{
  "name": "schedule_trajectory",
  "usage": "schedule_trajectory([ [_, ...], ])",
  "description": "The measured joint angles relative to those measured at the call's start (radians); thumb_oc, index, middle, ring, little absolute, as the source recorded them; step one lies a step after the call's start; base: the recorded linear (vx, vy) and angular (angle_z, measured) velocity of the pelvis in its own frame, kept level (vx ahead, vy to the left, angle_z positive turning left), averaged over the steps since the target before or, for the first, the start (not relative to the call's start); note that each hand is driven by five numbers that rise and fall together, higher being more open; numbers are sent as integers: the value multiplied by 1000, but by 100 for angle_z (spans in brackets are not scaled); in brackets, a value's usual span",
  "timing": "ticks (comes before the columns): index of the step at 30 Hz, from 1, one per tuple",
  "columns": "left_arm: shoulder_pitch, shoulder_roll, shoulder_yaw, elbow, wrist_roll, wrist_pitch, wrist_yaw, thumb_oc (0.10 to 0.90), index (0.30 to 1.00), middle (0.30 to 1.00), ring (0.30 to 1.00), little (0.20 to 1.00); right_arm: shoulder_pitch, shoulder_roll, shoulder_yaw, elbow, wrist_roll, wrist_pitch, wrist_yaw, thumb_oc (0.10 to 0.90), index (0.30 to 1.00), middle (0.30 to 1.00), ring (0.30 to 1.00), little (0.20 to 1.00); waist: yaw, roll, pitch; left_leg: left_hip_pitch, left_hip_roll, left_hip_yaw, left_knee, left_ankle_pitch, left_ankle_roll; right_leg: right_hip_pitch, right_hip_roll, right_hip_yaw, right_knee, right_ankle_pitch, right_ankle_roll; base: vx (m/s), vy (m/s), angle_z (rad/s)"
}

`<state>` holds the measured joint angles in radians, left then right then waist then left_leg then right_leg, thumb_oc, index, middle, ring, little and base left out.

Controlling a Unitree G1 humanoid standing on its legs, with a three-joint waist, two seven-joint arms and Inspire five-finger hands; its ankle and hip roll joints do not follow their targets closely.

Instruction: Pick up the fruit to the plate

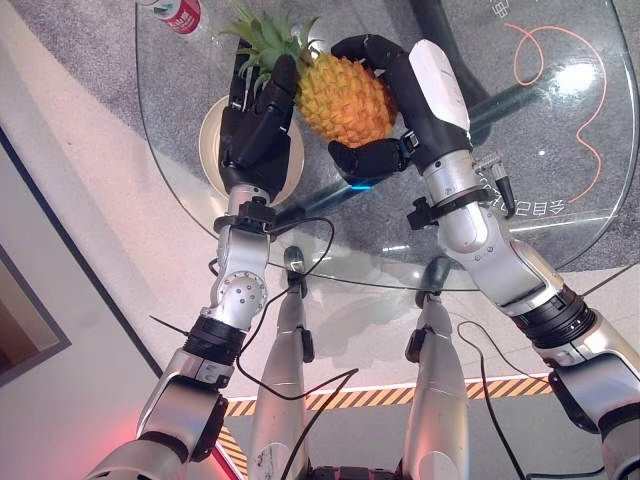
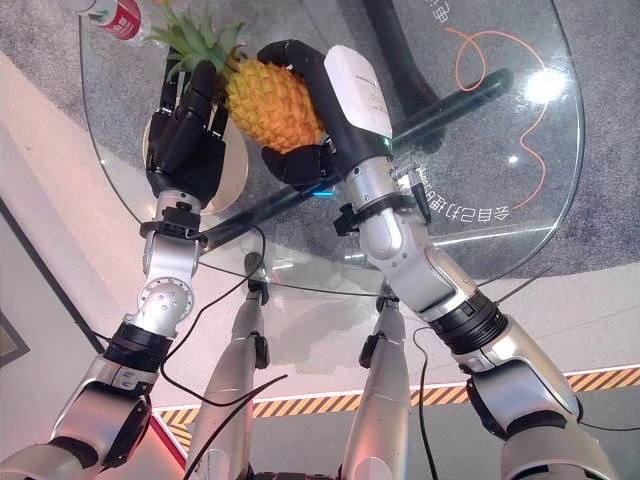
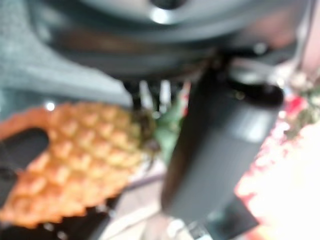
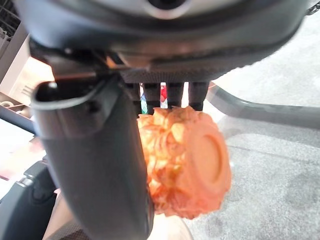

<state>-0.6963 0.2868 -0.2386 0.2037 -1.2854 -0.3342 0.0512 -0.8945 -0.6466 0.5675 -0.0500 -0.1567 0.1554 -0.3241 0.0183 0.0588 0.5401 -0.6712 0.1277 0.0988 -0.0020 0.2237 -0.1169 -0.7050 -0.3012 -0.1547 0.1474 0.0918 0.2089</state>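
An orange pineapple (image 1: 345,100) with a green crown lies sideways over the glass table (image 1: 560,150), just right of a cream plate (image 1: 212,150). My right hand (image 1: 400,75) is shut on it, fingers curled over the top and thumb under the body; the right wrist view shows the fruit's flat base (image 4: 205,155) past the fingers. My left hand (image 1: 255,125) hovers over the plate with straight fingers resting against the crown end of the pineapple (image 3: 75,165). Whether the fruit touches the glass I cannot tell.
A red and white bottle (image 1: 178,14) lies at the table's far left edge. A dark table base (image 1: 520,95) runs under the glass, and an orange line (image 1: 545,55) loops on the tabletop. The table's near rim (image 1: 400,285) curves close to my arms.
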Motion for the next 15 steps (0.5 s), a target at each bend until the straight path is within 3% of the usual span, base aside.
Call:
schedule_trajectory([
  [8, 0, 8, -3, 0, 0, 3, 2, 800, 900, 900, 900, 900, -23, -25, 12, 0, 0, -1, 19, 100, 300, 300, 300, 200, 1, 0, 0, 0, -1, -1, 0, 0, 0, 0, -1, 0, 0, 0, 0, 0, 0, 0],
  [9, 0, 9, -3, 0, 0, 4, 2, 753, 860, 860, 860, 853, -27, -27, 13, 0, 0, -1, 22, 100, 300, 300, 300, 200, 1, 0, 0, 0, -1, -1, 0, 0, 0, 0, -1, 0, 0, 0, 0, 0, 0, 0],
  [10, 0, 10, -3, 0, 0, 4, 2, 410, 566, 566, 566, 510, -30, -27, 15, 0, 0, -1, 24, 100, 300, 300, 300, 200, 1, 0, 0, 0, -1, -1, 0, 0, 0, 0, -1, 0, 0, 0, 0, 0, 0, 0],
  [12, 0, 16, -3, 0, -12, 4, 2, 100, 300, 300, 300, 200, -37, -27, 20, 0, 0, -2, 25, 100, 300, 300, 300, 200, 0, 0, 0, -1, -1, -1, 0, 0, 0, -1, -1, 0, 0, 0, 0, 0, 0, 0],
  [15, 1, 26, 2, 8, -41, 2, 2, 100, 300, 300, 300, 200, -37, -29, 29, -19, -1, -15, 27, 100, 300, 300, 300, 200, -2, 0, 0, -1, -1, -1, 0, 0, 0, -1, -1, 0, 0, 0, 0, 0, 0, 0],
])
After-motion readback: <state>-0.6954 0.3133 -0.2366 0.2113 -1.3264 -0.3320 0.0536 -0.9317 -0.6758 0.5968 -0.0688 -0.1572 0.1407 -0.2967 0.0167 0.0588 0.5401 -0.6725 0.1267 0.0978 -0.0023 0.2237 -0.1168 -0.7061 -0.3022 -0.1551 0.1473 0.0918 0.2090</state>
